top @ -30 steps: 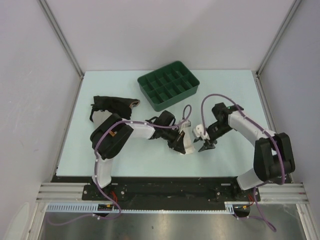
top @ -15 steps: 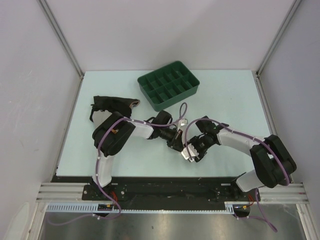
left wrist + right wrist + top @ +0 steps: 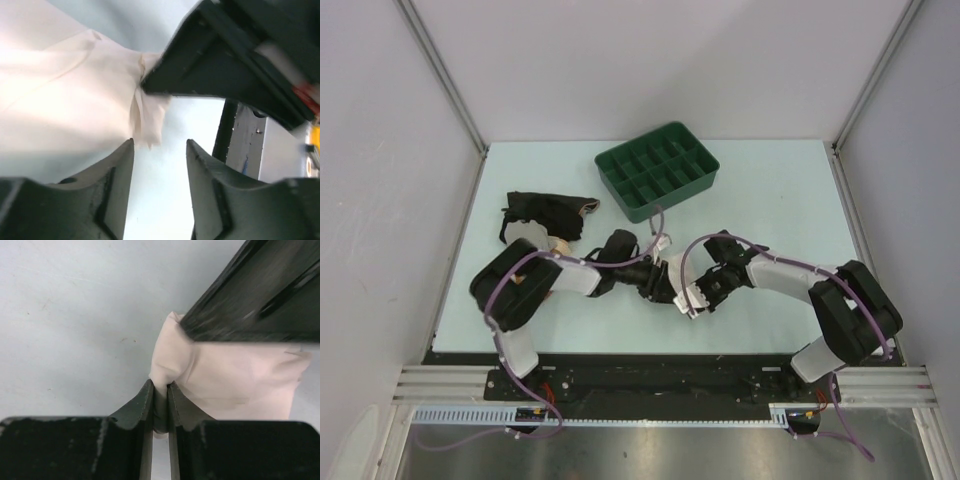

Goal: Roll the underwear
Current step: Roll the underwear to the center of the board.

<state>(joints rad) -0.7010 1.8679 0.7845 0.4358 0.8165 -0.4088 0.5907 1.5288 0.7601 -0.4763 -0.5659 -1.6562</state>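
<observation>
The underwear (image 3: 75,100) lies on the light table (image 3: 770,200), near the front edge and about in the middle, between the two hands. From above it is only partly covered by them. It is a cream, soft cloth, and it looks bunched and creased at the side where it is gripped.

The right hand (image 3: 160,387) is clamped on the underwear: its two fingers (image 3: 145,405) stand almost together, and a thin fold at the edge of the cloth is pinched between them. In the left wrist view the same hand appears as a dark body pressing on a puckered corner of the cloth.

The left hand (image 3: 160,145) has its fingers apart. Only bare table shows in the gap between them. A small loose corner of the cloth hangs just beside the tip of one finger (image 3: 117,175); if it touches, I cannot tell.

Far behind the hands a green tray (image 3: 640,205) with many compartments stands at an angle. To its left lies a black garment (image 3: 545,212), well apart from the underwear, with a brown piece (image 3: 588,207) at its right end.
</observation>
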